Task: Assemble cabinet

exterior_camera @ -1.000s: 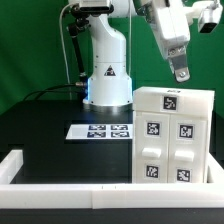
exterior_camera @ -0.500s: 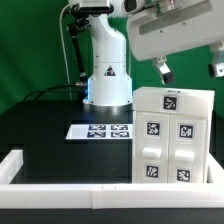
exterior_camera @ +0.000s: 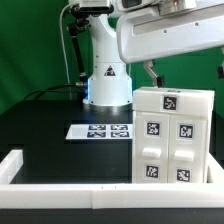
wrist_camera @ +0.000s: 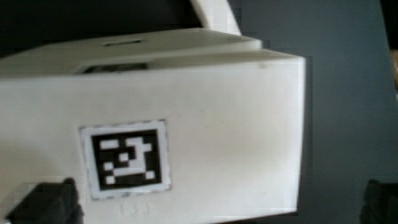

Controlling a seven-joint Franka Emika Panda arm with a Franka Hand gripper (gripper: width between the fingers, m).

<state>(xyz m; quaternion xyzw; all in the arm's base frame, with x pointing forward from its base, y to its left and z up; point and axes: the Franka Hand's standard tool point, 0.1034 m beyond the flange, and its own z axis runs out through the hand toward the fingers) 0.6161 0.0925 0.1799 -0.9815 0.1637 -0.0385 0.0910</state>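
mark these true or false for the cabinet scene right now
1. The cabinet stands upright on the table. True.
2. The claw grips a loose panel. False: it holds nothing and hangs above the cabinet.
3. The marker board lies flat beside the cabinet, on the exterior view's left. True.
4. The cabinet's panels are plain, without tags. False: several black-and-white tags show.
5. The wrist view shows a tag on a white panel. True.

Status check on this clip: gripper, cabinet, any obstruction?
Gripper open, above cabinet, holding nothing. Cabinet upright on table. Marker board beside it, apart. Nothing in the way.
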